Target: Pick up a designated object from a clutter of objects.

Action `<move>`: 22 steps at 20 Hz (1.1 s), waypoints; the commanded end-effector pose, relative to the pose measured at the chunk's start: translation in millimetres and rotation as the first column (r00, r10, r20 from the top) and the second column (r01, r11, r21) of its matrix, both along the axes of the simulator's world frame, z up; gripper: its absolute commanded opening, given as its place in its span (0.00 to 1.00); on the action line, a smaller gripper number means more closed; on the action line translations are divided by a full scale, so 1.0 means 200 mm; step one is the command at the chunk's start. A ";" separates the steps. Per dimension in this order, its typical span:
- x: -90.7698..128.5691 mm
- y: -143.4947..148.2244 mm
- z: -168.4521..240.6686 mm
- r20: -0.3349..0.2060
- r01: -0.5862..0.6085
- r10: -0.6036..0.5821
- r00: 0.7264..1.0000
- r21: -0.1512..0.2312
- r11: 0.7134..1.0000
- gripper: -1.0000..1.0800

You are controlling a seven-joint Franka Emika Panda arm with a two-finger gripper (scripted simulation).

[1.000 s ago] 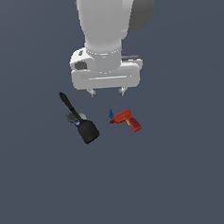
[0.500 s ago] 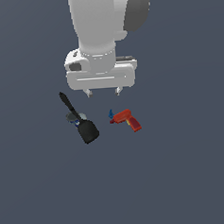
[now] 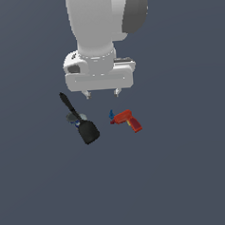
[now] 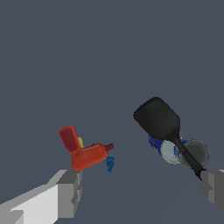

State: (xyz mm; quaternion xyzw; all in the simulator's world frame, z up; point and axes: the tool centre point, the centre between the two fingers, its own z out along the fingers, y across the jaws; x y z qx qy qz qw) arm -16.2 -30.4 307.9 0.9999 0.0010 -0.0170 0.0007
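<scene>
The designated object, an all-black spatula [image 3: 80,120] with a thin handle and a wide blade, lies on the grey floor at the exterior view's left. Its handle rests across a small blue can [image 3: 74,119] lying on its side. The wrist view shows the spatula [image 4: 162,124] over the can [image 4: 180,152]. A red drill [image 3: 128,119] with a dark red tip lies to the right, but to the left in the wrist view [image 4: 85,152]. My gripper [image 3: 101,93] hovers open above, between spatula and drill, nothing between its fingers [image 4: 70,192].
The grey floor [image 3: 185,176] stretches flat around the three objects. The arm's white body [image 3: 99,29] fills the upper middle of the exterior view.
The arm has shifted toward the exterior view's left. The spatula, can and drill have not moved.
</scene>
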 end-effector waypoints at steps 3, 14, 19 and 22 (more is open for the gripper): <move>0.00 -0.05 -0.04 0.001 -0.026 0.026 1.000 0.004 1.000 0.96; -0.03 -0.27 -0.25 0.013 -0.152 0.152 0.988 0.016 0.988 0.96; -0.06 -0.40 -0.36 0.021 -0.223 0.222 0.975 0.018 0.975 0.96; -0.09 -0.48 -0.43 0.025 -0.264 0.264 0.964 0.018 0.964 0.96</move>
